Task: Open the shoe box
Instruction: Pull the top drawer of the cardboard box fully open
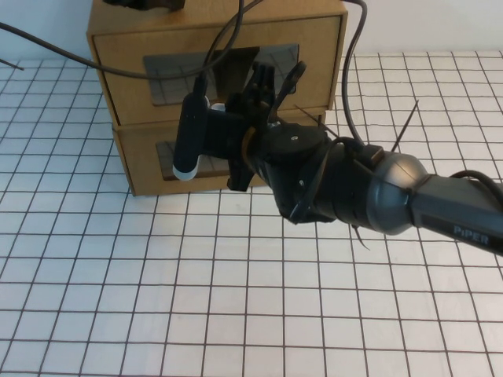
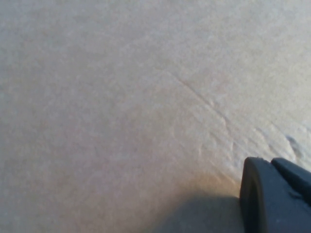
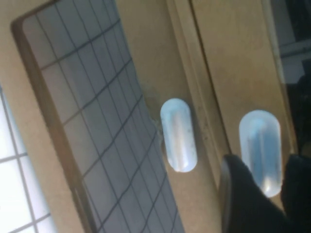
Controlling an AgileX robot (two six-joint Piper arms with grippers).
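Two brown cardboard shoe boxes are stacked at the back of the table, the upper box (image 1: 314,63) on the lower box (image 1: 141,165). Each front has a window and a translucent handle. My right gripper (image 1: 275,82) reaches to the upper box's front. In the right wrist view its fingers (image 3: 235,194) sit on both sides of the upper box's handle (image 3: 260,141), open. The lower box's handle (image 3: 178,135) is free beside the lower window (image 3: 97,121). My left gripper (image 1: 145,4) rests on top of the upper box, pressed close to bare cardboard (image 2: 121,107).
The white grid-patterned table (image 1: 196,298) stretches out in front of the boxes. Black cables (image 1: 354,71) loop over the right arm and across the upper box's front. The right arm's bulky wrist (image 1: 338,184) hangs just in front of the lower box.
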